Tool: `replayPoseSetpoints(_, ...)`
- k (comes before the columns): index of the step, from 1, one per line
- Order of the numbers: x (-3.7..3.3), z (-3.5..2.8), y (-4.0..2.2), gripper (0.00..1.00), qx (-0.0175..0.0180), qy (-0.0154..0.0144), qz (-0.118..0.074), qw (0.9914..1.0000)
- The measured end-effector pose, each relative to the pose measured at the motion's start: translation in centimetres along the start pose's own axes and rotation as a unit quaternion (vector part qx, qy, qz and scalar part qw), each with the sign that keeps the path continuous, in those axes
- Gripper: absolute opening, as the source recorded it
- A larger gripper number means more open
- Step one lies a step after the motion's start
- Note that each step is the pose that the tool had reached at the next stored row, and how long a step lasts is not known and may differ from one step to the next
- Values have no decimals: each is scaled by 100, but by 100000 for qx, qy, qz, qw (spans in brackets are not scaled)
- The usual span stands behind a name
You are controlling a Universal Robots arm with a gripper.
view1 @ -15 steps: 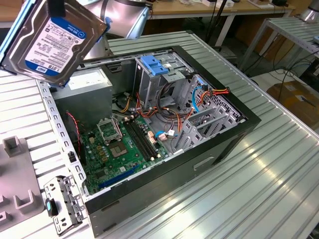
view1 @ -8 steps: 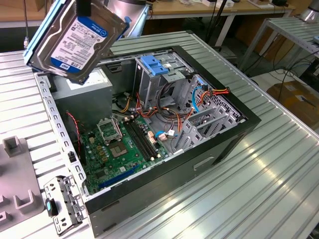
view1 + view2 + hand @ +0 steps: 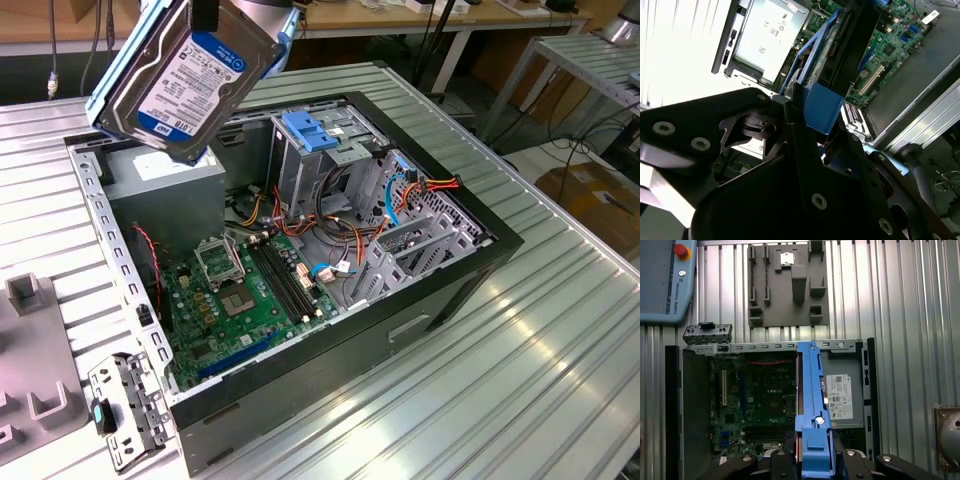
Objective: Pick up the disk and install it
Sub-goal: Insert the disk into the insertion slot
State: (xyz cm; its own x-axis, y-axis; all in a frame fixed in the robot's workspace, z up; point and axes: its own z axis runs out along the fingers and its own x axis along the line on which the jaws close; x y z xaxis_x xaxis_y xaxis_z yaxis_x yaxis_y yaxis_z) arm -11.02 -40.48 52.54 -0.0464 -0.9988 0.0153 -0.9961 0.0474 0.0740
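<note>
Bright even light, glare whitening ribbed table [image 3: 675, 60]

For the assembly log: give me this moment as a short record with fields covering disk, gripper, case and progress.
disk: the disk, in its blue carrier, tilted in the air above the power supply
gripper: the gripper, shut on the disk's carrier
case: computer case lying open on the ribbed table, motherboard exposed
cage: metal cage with a blue tab stands inside the case, apart from the disk
progress: disk lifted, not yet installed
</note>
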Motion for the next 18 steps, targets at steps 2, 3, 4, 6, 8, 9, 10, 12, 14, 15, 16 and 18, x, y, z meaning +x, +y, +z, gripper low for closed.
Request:
replayPoseSetpoints(2, 0, 0, -2, 37, -1, -1, -1, 100000)
replayPoseSetpoints(3, 0, 0, -2, 37, 1, -1, 0, 100000)
replayPoseSetpoints(4, 0, 0, -2, 37, 1, -1, 0, 100000)
replayPoseSetpoints(6, 0, 0, -2, 37, 3, -3, -1, 100000)
replayPoseSetpoints(8, 0, 0, -3, 37, 0, 0, 1, 100000)
replayPoseSetpoints(9, 0, 0, -4, 37, -16, -9, -2, 100000)
replayPoseSetpoints(10, 0, 0, -5, 37, -19, -7, -6, 100000)
replayPoseSetpoints(12, 0, -1, -10, 37, -21, 4, -5, 100000)
replayPoseSetpoints(14, -1, -1, -11, 37, 1137, -40, 14, 99994)
replayPoseSetpoints(15, -1, -1, -11, 37, 1989, -75, 23, 99980)
replayPoseSetpoints(16, -1, -1, -10, 37, 3037, -127, 37, 99954)
replayPoseSetpoints(18, -1, -1, -10, 37, 5134, -226, 64, 99868)
